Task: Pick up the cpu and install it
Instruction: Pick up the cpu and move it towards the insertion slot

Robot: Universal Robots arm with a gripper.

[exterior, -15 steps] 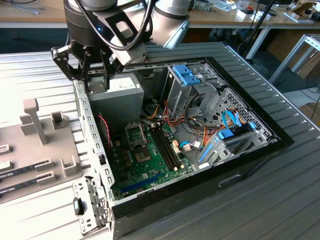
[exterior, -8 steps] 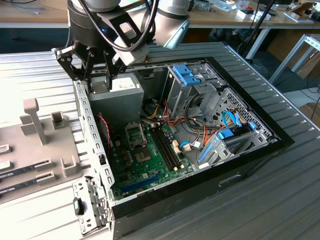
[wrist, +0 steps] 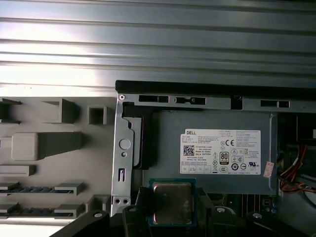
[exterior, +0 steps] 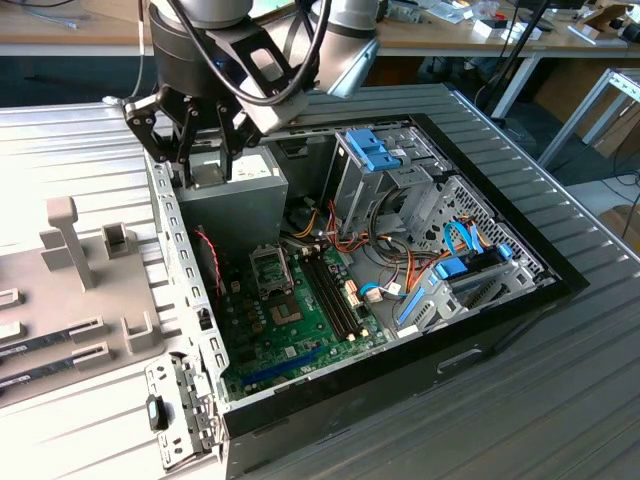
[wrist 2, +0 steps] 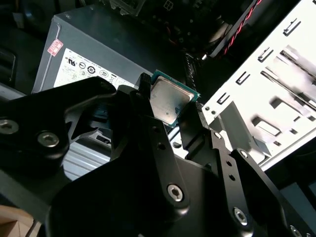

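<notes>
Pincer (exterior: 197,165) first, in the exterior view: it hangs from the arm over the grey power box (exterior: 240,185), which fills the far corner of the open computer case (exterior: 480,335) on the exterior view's left. The green board (exterior: 290,320) lies on the case floor, well apart from the pincer, with its square socket (exterior: 272,268) near the power box. The case rests on a ribbed metal table (exterior: 580,380). A grey tray (exterior: 90,300) of holders lies just beside the case wall on the exterior view's left.

In the second wrist view the chip (wrist 2: 169,101) sits between two black fingers (wrist 2: 144,91), one pressed against each of two opposite edges, so the pincer (wrist 2: 170,106) is clamped on the chip. Its silvery top faces the camera, and its green rim shows past the finger ends. Beyond it are the labelled power box (wrist 2: 84,64) and the case's pale slotted wall (wrist 2: 266,98).

In the first wrist view the chip (wrist: 171,203) is held flat between the fingers (wrist: 140,200). It sits over the edge of the power box (wrist: 217,148) that lies away from the case's black rim (wrist: 173,91). The tray (wrist: 49,148) and the table (wrist: 158,49) lie outside that rim.
</notes>
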